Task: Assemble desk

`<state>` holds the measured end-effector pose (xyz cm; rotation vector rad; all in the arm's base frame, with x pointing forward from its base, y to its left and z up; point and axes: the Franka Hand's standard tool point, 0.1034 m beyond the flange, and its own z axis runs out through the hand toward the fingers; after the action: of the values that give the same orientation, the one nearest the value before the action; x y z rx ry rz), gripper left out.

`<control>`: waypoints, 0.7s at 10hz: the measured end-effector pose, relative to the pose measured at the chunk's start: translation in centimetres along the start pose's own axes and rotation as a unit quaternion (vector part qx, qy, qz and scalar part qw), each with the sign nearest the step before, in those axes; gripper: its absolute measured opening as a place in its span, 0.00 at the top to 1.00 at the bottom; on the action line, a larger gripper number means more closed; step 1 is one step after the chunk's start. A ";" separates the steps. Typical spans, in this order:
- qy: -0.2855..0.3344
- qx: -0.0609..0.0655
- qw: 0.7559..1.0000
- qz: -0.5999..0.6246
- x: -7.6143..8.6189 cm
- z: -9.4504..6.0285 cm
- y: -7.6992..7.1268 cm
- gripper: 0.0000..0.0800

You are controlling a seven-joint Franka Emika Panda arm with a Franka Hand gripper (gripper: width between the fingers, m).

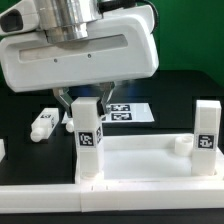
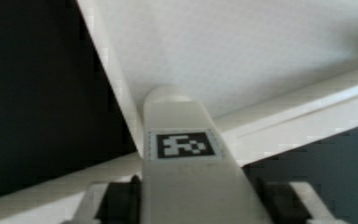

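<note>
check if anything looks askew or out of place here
Nothing damaged or askew. The leg at the pincer and the other leg both stand upright on the tabletop. One loose leg lies on its side at the exterior view's left, off the tabletop.

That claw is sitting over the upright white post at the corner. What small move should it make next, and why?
Probably grip the leg and twist it to tighten it into its corner of the tabletop. The gripper has a finger on each side of the leg's top, and the leg stands upright there. How deeply it is seated cannot be told.
</note>
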<state>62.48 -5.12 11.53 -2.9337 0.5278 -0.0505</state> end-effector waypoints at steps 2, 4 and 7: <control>0.001 -0.001 0.995 0.105 0.0 0.2 -0.1 0.63; 0.004 0.004 0.969 0.248 0.1 0.2 -0.1 0.63; 0.000 0.004 0.900 0.436 -0.3 0.5 -1.3 0.64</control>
<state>62.63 -3.74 11.21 -2.4041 1.7510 0.0579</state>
